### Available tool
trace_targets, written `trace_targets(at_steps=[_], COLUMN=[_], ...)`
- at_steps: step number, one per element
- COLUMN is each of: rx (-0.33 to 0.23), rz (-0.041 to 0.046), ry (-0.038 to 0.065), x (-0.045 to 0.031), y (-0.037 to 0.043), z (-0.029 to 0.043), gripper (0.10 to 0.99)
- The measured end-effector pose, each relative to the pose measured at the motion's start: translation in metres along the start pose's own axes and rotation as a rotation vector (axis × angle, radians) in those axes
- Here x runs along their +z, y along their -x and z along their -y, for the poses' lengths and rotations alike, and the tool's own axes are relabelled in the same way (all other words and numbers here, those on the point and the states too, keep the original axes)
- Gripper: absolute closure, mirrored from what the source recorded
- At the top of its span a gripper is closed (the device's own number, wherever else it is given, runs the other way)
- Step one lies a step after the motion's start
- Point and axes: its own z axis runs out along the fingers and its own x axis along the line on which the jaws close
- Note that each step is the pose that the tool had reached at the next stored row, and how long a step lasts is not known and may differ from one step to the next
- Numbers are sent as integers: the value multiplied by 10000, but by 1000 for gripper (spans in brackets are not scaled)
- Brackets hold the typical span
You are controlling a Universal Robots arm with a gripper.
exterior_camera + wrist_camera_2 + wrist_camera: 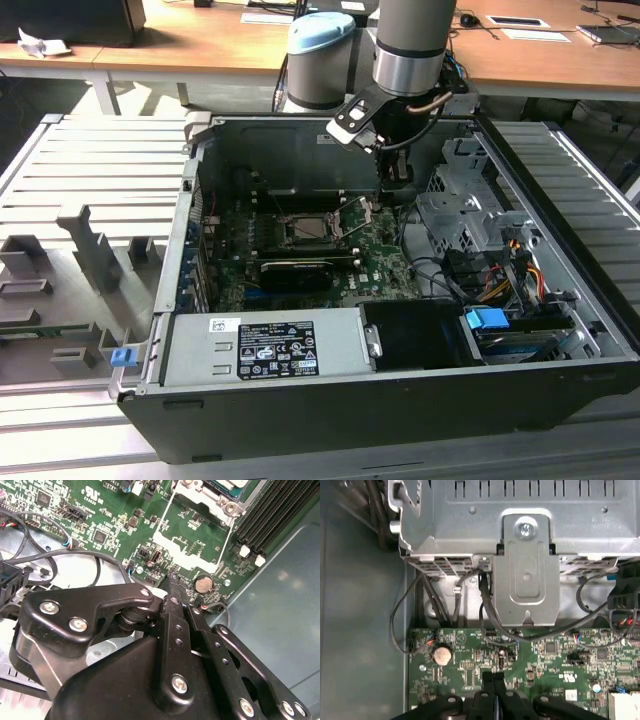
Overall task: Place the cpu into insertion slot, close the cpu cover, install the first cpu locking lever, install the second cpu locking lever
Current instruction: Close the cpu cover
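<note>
Shows the black metal two-fingered gripper [495, 680] pinched fully together on nothing, low over the green circuit board [385, 260] near its back corner. Finds the small square black metal-rimmed insertion slot [305, 228] mid-board, apart from the gripper.

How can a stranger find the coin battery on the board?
Look inside the open computer case at the green motherboard. Near one corner of it sits the coin battery. Unlike the dark square chips around it, it is a flat, round, silvery disc.
</note>
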Motion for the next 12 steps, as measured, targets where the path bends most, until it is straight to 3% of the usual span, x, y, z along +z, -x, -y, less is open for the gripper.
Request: trace_targets(at_steps=[7,12], rx=[-5,-6], rz=[6,5], ry=[-1,0], x=[4,79], y=[0,1], z=[-55,-52], gripper=[980,980])
